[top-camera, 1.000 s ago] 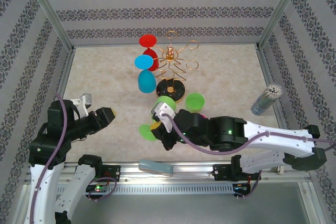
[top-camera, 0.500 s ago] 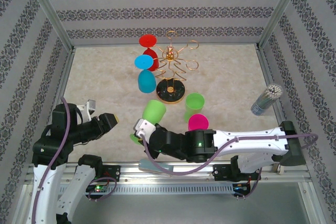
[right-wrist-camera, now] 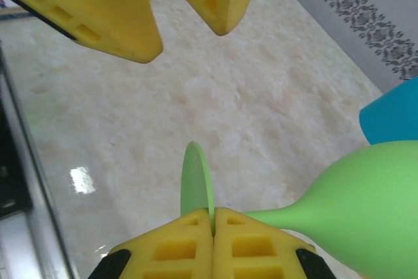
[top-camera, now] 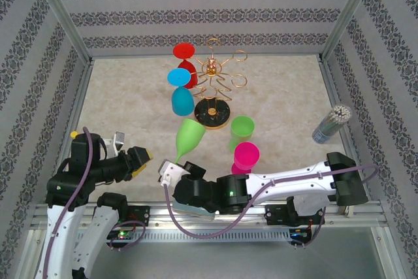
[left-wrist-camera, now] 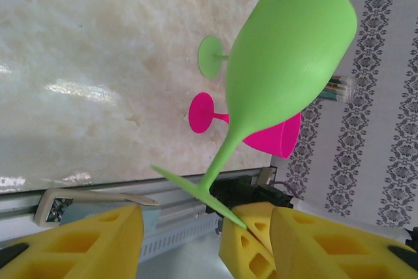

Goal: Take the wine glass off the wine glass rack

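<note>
Green wine glass (top-camera: 189, 136) is off the rack (top-camera: 215, 89) — tilted in the air near the table's front edge, its foot pinched flat in my right pincer (top-camera: 171, 173) so the bowl swings free. My left pincer (top-camera: 140, 158) hangs spread just beside — ready, I'd guess. Pale marbled table (top-camera: 294, 96), patterned walls (top-camera: 196, 17) around.

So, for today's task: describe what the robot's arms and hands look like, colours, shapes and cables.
The left arm and right arm have white links and black joints, each with a looping purple cable. A green light glows on the right arm. The left hand and right hand have chunky yellow fingers with cut-out slots.
</note>
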### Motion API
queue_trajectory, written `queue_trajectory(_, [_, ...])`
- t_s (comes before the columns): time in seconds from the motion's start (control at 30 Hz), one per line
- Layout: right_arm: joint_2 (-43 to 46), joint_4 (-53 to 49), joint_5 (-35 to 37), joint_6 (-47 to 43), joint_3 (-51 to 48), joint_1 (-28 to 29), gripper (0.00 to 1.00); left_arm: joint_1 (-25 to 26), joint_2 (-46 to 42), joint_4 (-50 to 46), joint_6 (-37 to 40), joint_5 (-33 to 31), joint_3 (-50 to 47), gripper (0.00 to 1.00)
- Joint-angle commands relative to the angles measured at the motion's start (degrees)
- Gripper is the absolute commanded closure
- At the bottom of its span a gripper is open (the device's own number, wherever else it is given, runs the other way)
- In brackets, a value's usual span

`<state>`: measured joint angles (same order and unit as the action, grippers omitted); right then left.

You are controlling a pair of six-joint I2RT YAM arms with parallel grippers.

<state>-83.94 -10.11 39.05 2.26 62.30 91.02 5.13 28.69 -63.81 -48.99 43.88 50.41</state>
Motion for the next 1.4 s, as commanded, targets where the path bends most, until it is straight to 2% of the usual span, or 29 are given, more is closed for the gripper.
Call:
queue_trajectory(0.0, [-1.6, 4.2, 5.9, -2.7, -0.3, 0.8, 1.0, -0.7, -0.7, 2.4, -3.4, 3.3, -1.1, 0.45])
queue_trajectory(0.23, [-4.2, 6.4, 8.1, -4.8, 0.4, 0.7, 1.0, -0.6, -0.8, 6.4, -7.0, 5.0, -3.3, 0.45])
queue_trajectory(0.97, [-8.9, 15.1, 9.4, -11.7, 3.3, 0.2, 1.0, -0.6, 2.1, 10.6, -7.1, 6.1, -5.8, 0.46])
queue_trajectory(1.37, [-8.8, 19.9, 9.6, -15.8, 3.8, -0.4, 1.0, -0.6, 2.5, 12.7, -7.5, 6.3, -7.0, 0.53])
